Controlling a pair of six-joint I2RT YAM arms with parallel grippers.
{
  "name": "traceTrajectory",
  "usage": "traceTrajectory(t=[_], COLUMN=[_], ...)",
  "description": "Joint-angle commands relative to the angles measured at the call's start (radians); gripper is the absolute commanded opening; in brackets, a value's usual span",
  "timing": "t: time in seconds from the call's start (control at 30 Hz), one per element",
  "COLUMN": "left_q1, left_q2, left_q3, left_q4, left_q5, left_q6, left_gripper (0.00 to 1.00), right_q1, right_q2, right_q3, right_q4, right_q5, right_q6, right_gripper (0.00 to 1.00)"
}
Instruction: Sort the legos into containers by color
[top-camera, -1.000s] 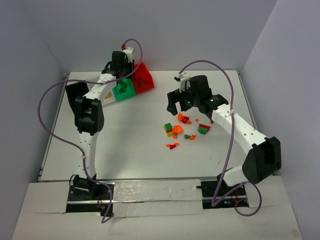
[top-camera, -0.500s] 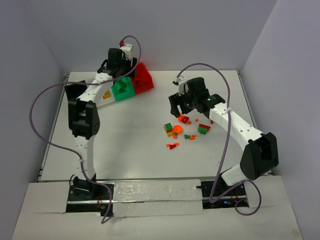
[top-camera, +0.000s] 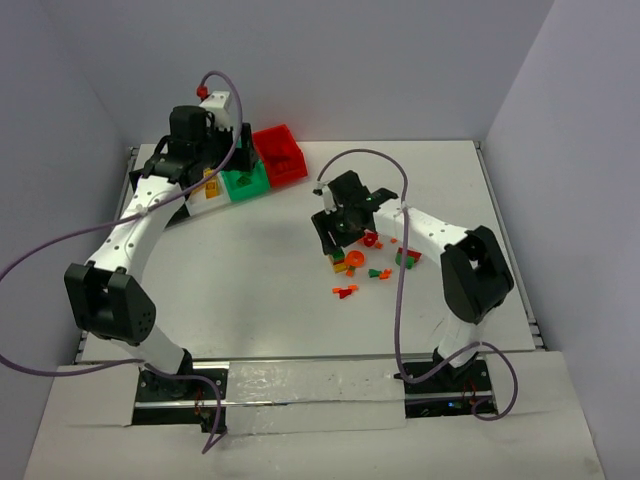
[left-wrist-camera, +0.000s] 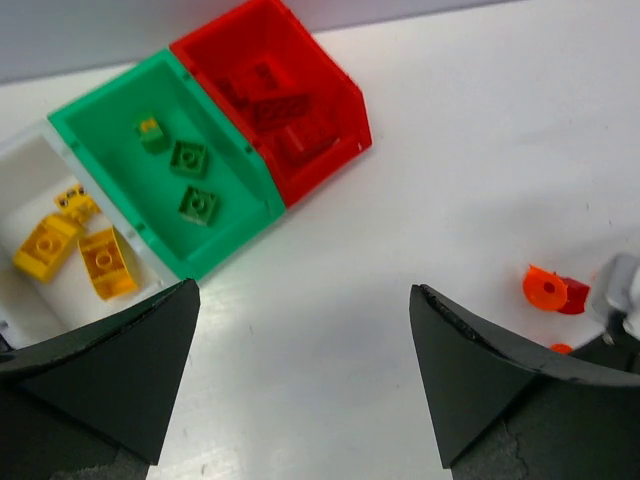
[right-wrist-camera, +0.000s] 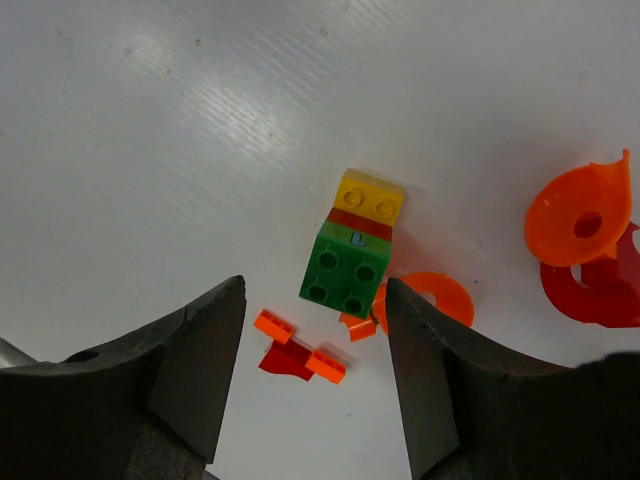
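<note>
Right wrist view puts my right pincer (right-wrist-camera: 315, 283) over a small stack: a green brick (right-wrist-camera: 348, 270) with a thin red layer and a yellow brick (right-wrist-camera: 370, 195) joined at its far side. My two fingers (right-wrist-camera: 190, 370) are spread on both sides of the stack and I do not see them touching it, so nothing is pinched. Near it lie an orange disc (right-wrist-camera: 432, 298), an orange funnel piece (right-wrist-camera: 578, 215) and a small red and orange piece (right-wrist-camera: 298, 357).

From above, the loose legos (top-camera: 365, 258) lie together at the right middle of the table (top-camera: 250, 300), well apart from the containers (top-camera: 248, 185) at the far left. My left pincer (left-wrist-camera: 305, 290) hangs above the table near those containers, spread wide and empty. In its view stand, side by side and touching, the white bin (left-wrist-camera: 30, 180) with yellow pieces, the green bin (left-wrist-camera: 110, 150) with three green pieces, and the red bin (left-wrist-camera: 335, 110) with red ones. The black bin I cannot find.

I judge that the step in hand is a new pick on the right, while the left side holds nothing. The next move asks me to lower, close on the stack by its flat sides, and lift it straight. The stack has three colors, so I think it must be separated before any bin is correct.
</note>
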Motion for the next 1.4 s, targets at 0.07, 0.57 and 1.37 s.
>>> traceTrajectory(t=[0.07, 0.57, 1.37], left_q1=[0.008, 0.034, 0.094], left_q2=[-0.078, -0.093, -0.274], left_q3=[-0.076, -0.146, -0.573], left_q4=[-0.052, -0.043, 0.345], left_q5=[0.003, 0.126, 1.206], left_q6=[-0.018, -0.014, -0.125], left_gripper=[0.95, 0.93, 0.92], right_q1=[0.014, 0.009, -0.102], right_q2=[0.078, 0.116, -0.211], right_q3=[0.073, 0.101, -0.013], right_q4=[-0.034, -0.061, 0.375], right_q5=[0.074, -0.022, -0.936], right_q6=[0.047, 0.037, 0.183], right_gripper=[0.59, 0.19, 0.00])
